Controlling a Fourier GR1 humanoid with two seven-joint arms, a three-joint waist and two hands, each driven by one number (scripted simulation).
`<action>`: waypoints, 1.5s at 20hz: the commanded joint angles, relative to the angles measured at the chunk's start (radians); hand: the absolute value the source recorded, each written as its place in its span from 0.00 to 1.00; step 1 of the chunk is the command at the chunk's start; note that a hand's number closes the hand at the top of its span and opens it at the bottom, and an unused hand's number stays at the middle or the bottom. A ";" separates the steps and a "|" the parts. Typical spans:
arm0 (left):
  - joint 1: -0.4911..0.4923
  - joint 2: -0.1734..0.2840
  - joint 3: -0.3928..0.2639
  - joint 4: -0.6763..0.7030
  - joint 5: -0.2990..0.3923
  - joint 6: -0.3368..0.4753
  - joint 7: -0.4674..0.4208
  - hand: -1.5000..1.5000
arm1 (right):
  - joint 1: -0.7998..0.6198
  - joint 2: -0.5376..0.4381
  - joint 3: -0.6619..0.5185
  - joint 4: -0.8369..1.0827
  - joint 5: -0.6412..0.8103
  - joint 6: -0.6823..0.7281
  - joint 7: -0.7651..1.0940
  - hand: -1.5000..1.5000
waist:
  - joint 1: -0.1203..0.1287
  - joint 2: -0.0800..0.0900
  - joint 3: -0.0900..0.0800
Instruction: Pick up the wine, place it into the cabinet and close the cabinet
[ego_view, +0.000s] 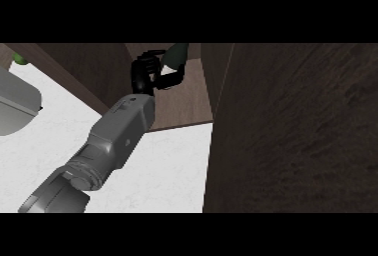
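Inside the open cabinet (184, 107), near the top of the head view, one robot hand (150, 72) reaches in with its black fingers and thumb curled round the wine (177, 54), a dark green bottle. The bottle sits in that grip, tilted a little, above the brown cabinet floor; whether its base touches the floor cannot be told. Only part of the bottle shows, the rest is cut by the frame edge and hidden by the fingers.

The grey forearm (111, 140) runs up diagonally from the lower left edge to the cabinet, stretched out long, wrist bent slightly toward the bottle. From its place at the view's left it reads as the left arm. The other robot hand does not show.

A big dark brown cabinet door (295, 130) fills the right side of the view, standing open. Another brown panel slants along the cabinet's left side. The white worktop (162, 170) lies below and to the left under the arm. A grey rounded object (15, 107) sits at the left edge, and a small green thing (20, 60) shows at the top left corner.
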 joint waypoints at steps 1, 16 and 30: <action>0.004 0.030 -0.062 0.018 -0.065 0.078 0.006 1.00 | -0.003 0.001 0.007 -0.029 -0.020 -0.001 0.014 0.00 | -0.001 0.000 -0.001; 0.065 0.070 -0.119 0.018 -0.130 0.149 0.075 0.00 | -0.024 0.003 0.011 -0.021 -0.030 0.009 0.010 0.00 | -0.030 0.020 -0.004; 0.082 0.129 -0.111 0.018 -0.125 0.062 0.069 0.00 | -0.014 0.006 0.012 -0.008 -0.011 0.012 -0.004 0.00 | 0.002 0.014 -0.004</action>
